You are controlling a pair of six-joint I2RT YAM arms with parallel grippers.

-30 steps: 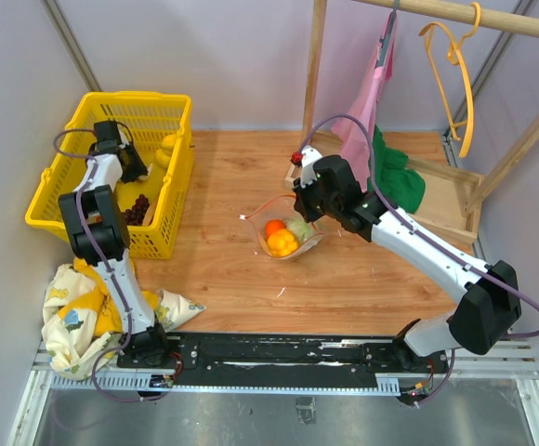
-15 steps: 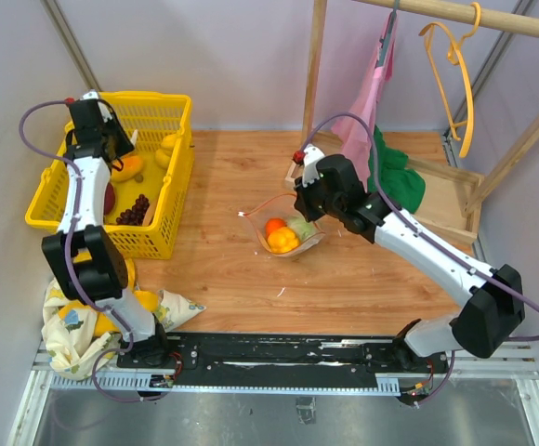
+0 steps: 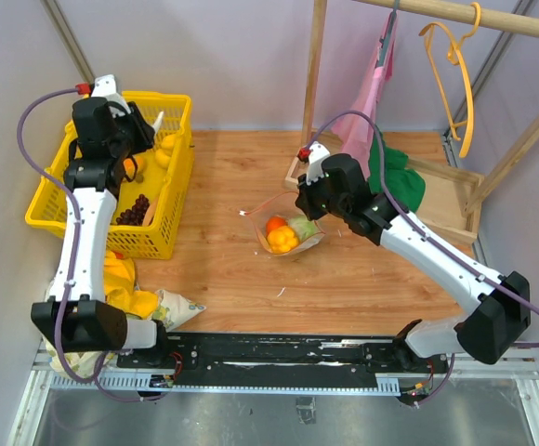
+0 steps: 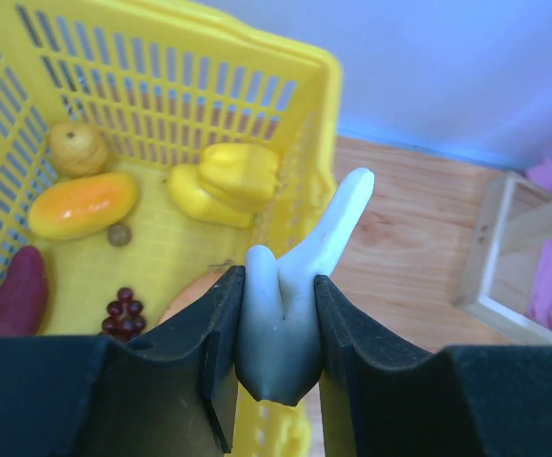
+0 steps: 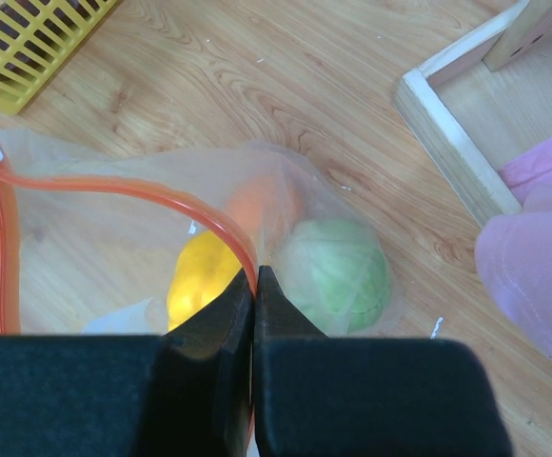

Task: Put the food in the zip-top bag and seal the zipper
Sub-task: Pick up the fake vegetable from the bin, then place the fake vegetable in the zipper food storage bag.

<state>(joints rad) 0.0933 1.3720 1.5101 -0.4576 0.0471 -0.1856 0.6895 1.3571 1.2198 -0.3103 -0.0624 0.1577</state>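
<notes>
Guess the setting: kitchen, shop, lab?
Probably a lab robot cell, not a kitchen: plain panel walls around a wooden tabletop, a yellow basket of toy food, a wooden rack with an orange hanger.

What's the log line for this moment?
left gripper: shut on white toy vegetable, above basket | right gripper: shut on zipper | zip-top bag: food inside

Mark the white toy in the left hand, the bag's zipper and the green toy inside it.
white toy (image 4: 290, 324), left wrist view, thick lower body
zipper (image 5: 114, 186), right wrist view, top orange run
green toy (image 5: 338, 271), right wrist view, its middle
</notes>
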